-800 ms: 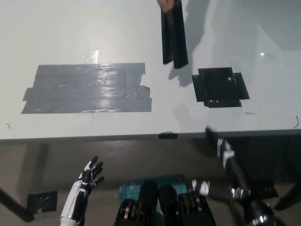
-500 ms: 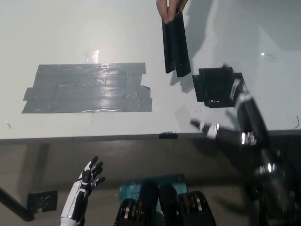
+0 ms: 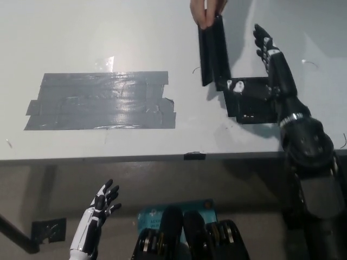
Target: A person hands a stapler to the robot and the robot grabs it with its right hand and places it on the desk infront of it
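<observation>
While held upright by a person's hand (image 3: 205, 12) at the top edge, stapler (image 3: 213, 51) hanging above the desk (image 3: 108, 38), not yet released. Right hand (image 3: 267, 65) now raised over the desk beside the stapler, having come up from below the desk edge within the last second; fingers spread apart, grasping nothing, palm turned toward the stapler, thumb tip near its lower end but apparently not touching. Stapler shifted slightly rightward since the earlier frames. Black tape square (image 3: 252, 100) beneath the forearm; grey tape patch (image 3: 100, 101) well to the left. Left hand (image 3: 103, 203) resting low, below the desk edge, fingers loosely spread, empty. Handover judged imminent: approach done, grasp pending.
</observation>
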Motion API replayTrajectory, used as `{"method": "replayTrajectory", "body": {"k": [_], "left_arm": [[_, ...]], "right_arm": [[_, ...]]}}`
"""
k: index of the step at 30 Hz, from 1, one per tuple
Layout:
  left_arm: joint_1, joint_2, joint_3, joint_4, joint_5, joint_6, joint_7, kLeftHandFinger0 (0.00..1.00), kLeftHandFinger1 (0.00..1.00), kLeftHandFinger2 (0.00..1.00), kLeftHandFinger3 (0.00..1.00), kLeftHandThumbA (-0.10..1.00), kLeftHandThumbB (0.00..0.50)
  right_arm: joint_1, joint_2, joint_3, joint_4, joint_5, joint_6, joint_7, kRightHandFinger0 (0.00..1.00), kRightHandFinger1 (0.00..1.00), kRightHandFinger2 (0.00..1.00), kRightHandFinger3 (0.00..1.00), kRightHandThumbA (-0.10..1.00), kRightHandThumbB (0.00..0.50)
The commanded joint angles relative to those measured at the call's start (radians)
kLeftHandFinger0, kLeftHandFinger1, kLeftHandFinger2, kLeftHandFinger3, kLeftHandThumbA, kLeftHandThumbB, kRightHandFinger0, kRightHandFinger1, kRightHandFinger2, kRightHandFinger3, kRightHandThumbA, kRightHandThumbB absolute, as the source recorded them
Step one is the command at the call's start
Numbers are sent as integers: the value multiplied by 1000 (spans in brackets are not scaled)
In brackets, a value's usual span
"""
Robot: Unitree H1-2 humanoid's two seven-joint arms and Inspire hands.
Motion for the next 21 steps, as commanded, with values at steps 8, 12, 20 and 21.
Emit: {"method": "replayTrajectory", "body": {"k": [8,12,20,21], "left_arm": [[-22,8,-3,-29,8,-1,-8,924,1000,983,1000,1000,423],[-23,7,-3,-34,5,7,-10,930,997,980,1000,1000,414],[-24,13,-7,-32,8,-12,-14,928,995,976,1000,1000,393],[-24,15,-7,-31,7,-15,-16,928,996,976,1000,1000,391]], "right_arm": [[-189,14,18,144,-12,-3,-51,1000,1000,1000,1000,1000,348],[-203,20,32,158,-15,-17,-54,1000,1000,1000,1000,1000,355],[-243,19,52,223,-78,131,-127,863,907,1000,1000,478,250],[-245,19,53,227,-89,151,-140,711,795,948,1000,383,260]]}}
